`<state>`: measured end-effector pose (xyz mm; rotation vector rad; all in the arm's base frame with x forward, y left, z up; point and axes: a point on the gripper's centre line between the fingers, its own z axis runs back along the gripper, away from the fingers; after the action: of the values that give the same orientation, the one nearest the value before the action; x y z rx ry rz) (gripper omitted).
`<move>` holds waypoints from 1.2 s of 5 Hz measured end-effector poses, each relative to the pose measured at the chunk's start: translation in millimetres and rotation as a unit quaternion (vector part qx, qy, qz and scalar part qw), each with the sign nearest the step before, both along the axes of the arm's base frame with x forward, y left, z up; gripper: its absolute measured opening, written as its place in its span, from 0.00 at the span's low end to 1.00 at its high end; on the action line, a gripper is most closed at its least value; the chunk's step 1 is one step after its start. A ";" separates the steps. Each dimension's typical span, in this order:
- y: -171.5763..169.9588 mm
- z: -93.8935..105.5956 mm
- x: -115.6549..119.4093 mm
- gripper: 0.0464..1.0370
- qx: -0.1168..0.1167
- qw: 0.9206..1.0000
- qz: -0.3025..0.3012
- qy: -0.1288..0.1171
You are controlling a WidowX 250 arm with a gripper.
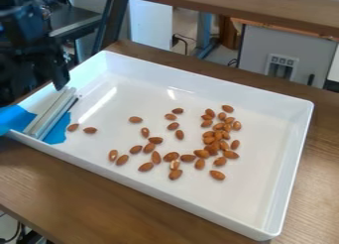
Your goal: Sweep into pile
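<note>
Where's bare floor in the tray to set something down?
Free: tray's near-right corner, between almonds and right wall; far-left stretch between taped bar and far wall. Crowded: right of centre, almonds clustered; looser scatter toward near wall.

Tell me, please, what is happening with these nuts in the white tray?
A robot arm seems to be at work on sweeping the almonds into a pile. Its gripper is at the upper end of a sweeper, by the left end of the tray; I cannot tell if it grips it. The almonds are closest together right of the middle, but many lie loose to the left, two of them near the sweeper. So the pile is not finished.
</note>
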<state>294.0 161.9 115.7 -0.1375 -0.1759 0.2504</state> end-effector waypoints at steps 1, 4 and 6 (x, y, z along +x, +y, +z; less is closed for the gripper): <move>3.8 -6.2 1.8 0.96 0.016 1.000 0.003 -0.010; 9.6 -27.0 -0.3 0.96 0.041 0.999 0.014 -0.014; 7.1 -44.6 -3.0 0.90 0.042 0.999 0.014 0.000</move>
<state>291.0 169.0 71.1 -0.0513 -0.1880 0.2704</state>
